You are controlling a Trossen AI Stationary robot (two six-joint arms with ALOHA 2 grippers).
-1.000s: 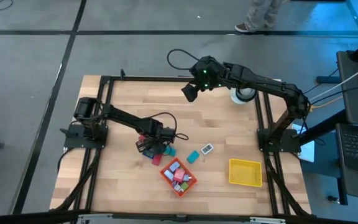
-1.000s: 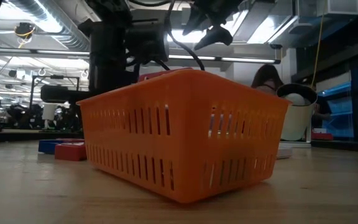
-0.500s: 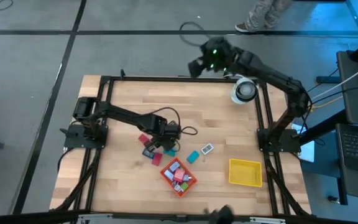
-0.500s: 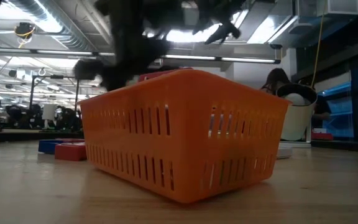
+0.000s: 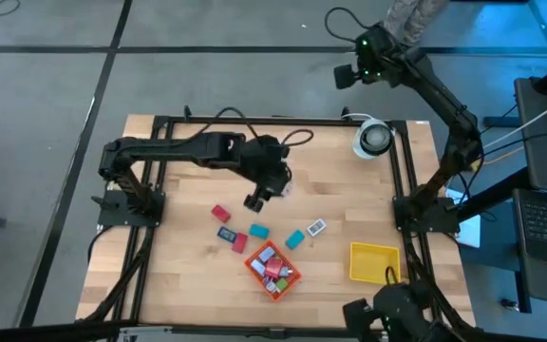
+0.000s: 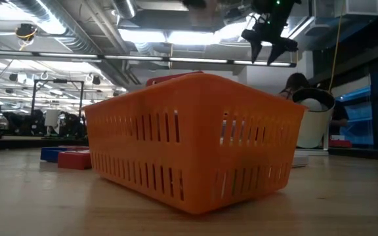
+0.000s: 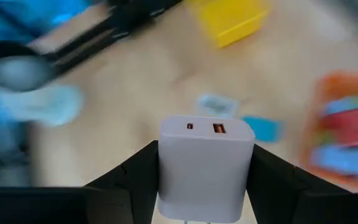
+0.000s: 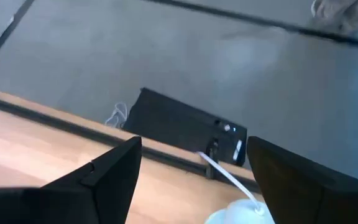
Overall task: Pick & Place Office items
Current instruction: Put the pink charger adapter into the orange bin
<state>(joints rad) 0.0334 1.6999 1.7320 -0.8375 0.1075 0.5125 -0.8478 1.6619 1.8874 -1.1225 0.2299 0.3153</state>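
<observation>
From the high view I see the left gripper (image 5: 254,200) over the middle of the wooden worktop (image 5: 188,275), its arm reaching in from the left edge. That view does not tell me what it carries; the left wrist view does: a white, blocky USB charger (image 7: 206,163) with two ports on its face sits clamped between the two dark fingers (image 7: 129,177).

The right gripper (image 5: 345,76) is up beyond the far edge of the worktop, over the grey floor. In the right wrist view its fingers (image 8: 114,171) stand wide apart with nothing between them, and the low view shows the same gripper (image 6: 268,40) hanging high with spread fingers.

The small office items show best from above. A red block (image 5: 220,213), a dark blue-and-pink piece (image 5: 225,234), a red-orange piece (image 5: 239,243) and a teal piece (image 5: 258,230) lie on the worktop just nearer me than the left gripper. Further right lie another teal block (image 5: 294,238) and a small white-and-grey card-like piece (image 5: 316,227).

The orange slotted plastic basket (image 5: 256,274) sits near the front edge, holding several pink, red and blue pieces (image 5: 273,266). In the low view the basket (image 6: 195,144) fills the picture and hides its contents, though a blue block (image 6: 53,153) and a red block (image 6: 75,159) show on the worktop behind it.

The yellow square tray (image 5: 374,263) lies toward the front right corner. A white cup (image 5: 372,139) stands at the far right corner.
</observation>
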